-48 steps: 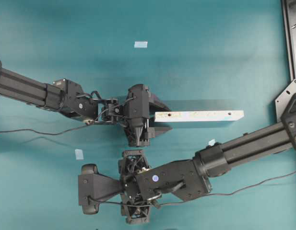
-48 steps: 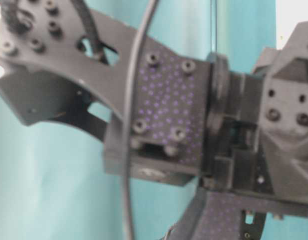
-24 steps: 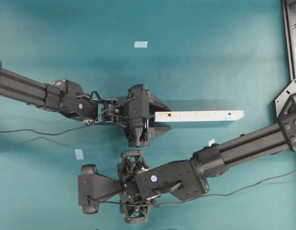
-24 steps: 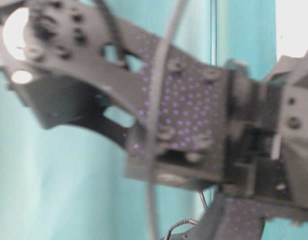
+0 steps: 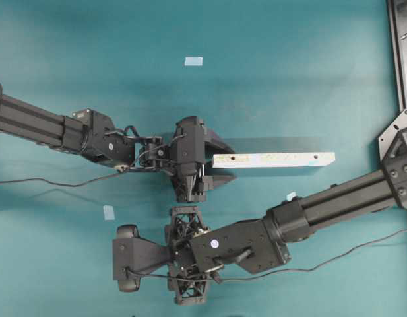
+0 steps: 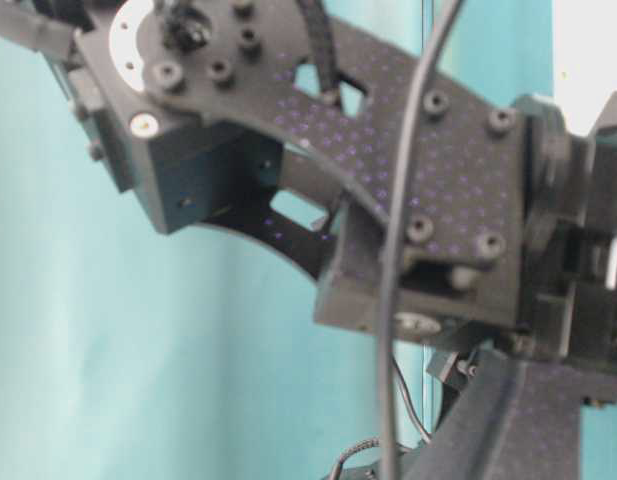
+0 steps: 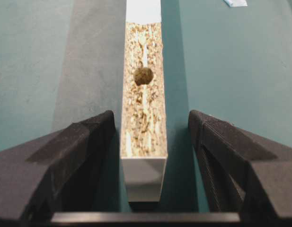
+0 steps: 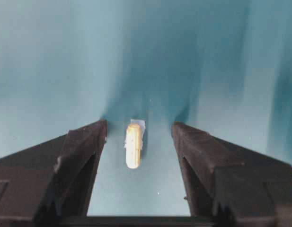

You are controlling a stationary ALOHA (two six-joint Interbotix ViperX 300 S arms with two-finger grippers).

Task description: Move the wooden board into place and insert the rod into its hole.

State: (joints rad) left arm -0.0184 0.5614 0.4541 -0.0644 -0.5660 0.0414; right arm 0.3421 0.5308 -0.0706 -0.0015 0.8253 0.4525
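Right hand [image 8: 138, 137] shifted slightly; rod [image 8: 132, 145] lies untouched between apart fingers.

Even, soft light throughout; the table-level view is blurred, with white glare top right.

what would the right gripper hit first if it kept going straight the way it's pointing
Probably the rod. In the right wrist view it lies on the teal table between the open fingers of the right gripper, touching neither. Past it only bare tabletop shows; depth is hard to judge.
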